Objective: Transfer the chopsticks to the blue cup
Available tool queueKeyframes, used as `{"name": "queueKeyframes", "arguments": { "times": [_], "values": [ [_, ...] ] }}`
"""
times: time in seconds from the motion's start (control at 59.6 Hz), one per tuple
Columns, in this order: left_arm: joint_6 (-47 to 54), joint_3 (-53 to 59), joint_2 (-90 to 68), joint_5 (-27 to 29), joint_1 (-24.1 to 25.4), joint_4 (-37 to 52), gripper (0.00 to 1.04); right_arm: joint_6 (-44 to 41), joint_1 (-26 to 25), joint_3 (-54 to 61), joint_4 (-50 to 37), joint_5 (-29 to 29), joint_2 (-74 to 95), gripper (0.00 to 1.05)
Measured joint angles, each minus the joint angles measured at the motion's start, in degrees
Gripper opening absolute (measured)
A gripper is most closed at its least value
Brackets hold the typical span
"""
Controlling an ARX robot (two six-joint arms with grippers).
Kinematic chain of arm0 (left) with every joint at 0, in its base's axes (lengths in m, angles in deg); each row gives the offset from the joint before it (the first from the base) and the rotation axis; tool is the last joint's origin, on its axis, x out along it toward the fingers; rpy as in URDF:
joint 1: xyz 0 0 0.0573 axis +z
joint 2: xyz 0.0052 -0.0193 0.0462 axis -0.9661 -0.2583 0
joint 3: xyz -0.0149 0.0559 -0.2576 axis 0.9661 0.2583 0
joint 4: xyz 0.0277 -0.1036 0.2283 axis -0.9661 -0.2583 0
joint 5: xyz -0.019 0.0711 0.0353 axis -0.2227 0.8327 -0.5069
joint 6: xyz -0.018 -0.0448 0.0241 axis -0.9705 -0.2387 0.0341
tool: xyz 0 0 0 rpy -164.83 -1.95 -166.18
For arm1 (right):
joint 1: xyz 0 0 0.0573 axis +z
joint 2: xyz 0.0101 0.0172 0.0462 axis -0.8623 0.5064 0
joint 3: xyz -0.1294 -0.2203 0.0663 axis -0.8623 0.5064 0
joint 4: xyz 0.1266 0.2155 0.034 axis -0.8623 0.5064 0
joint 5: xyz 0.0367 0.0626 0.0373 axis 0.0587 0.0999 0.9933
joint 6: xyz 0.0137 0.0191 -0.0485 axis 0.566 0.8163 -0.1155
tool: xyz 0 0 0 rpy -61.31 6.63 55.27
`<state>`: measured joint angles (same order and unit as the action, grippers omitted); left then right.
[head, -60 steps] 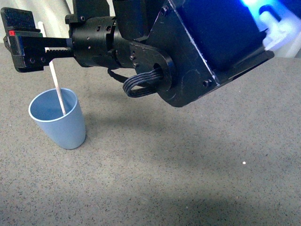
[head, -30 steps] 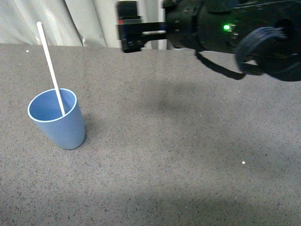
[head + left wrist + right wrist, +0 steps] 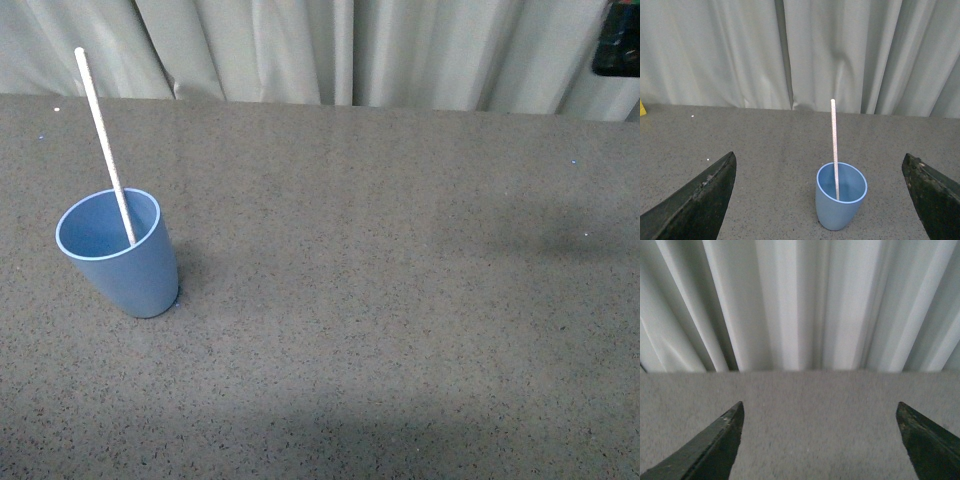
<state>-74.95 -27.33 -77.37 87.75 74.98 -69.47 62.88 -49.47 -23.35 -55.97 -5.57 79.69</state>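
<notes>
Chopstick stands tilted in blue cup (image 3: 125,275), lower end inside, upper part rising well above rim; cup upright on table (image 3: 400,300); note left gripper (image 3: 819,156) jaws spread wide, empty, facing cup, well apart from it; right gripper (image 3: 820,405) jaws spread wide, empty, facing curtain (image 3: 800,300).

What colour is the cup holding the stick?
The cup is plain light blue with a paler rim; the left wrist view shows it best.
</notes>
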Motion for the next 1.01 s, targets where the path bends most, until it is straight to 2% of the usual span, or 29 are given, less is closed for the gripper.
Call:
{"name": "queueKeyframes", "arguments": {
  "times": [0.05,0.117,0.218,0.285,0.386,0.436,0.554,0.638,0.721,1.007],
  "values": [
    [0.02,0.00,0.02,-0.02,0.00,0.00,0.98,-0.74,-0.52,4.76,-7.50,0.52,-1.31,0.78],
    [0.00,0.00,0.00,-0.02,0.00,0.00,0.98,-1.38,-1.49,10.32,-11.67,1.40,-4.46,0.63],
    [0.00,0.00,0.02,0.00,0.00,0.00,0.98,-1.73,-2.64,14.64,-11.74,2.62,-9.18,0.45],
    [0.00,0.00,0.02,-0.02,0.00,0.00,0.98,-1.86,-3.61,17.70,-10.78,3.58,-13.22,0.29],
    [0.00,0.00,0.02,0.00,0.00,0.00,0.98,-1.88,-4.61,20.50,-9.29,4.24,-17.20,0.13],
    [0.00,0.00,0.02,0.00,0.00,0.00,0.98,-1.90,-5.18,22.21,-8.07,4.83,-20.22,0.01],
    [0.00,0.00,0.02,0.00,0.00,0.00,0.98,-2.05,-5.86,24.50,-5.57,5.75,-25.09,0.01],
    [0.02,0.00,0.02,0.00,0.00,0.00,0.98,-2.08,-8.59,26.05,-3.10,9.44,-28.87,0.01],
    [0.00,0.00,0.02,0.00,0.00,0.00,0.98,-2.05,-9.94,27.61,0.09,9.46,-33.66,0.01],
    [0.00,0.00,0.02,0.00,0.00,0.00,0.98,-2.05,-9.99,30.40,10.21,9.75,-46.75,0.01]
  ]
}}
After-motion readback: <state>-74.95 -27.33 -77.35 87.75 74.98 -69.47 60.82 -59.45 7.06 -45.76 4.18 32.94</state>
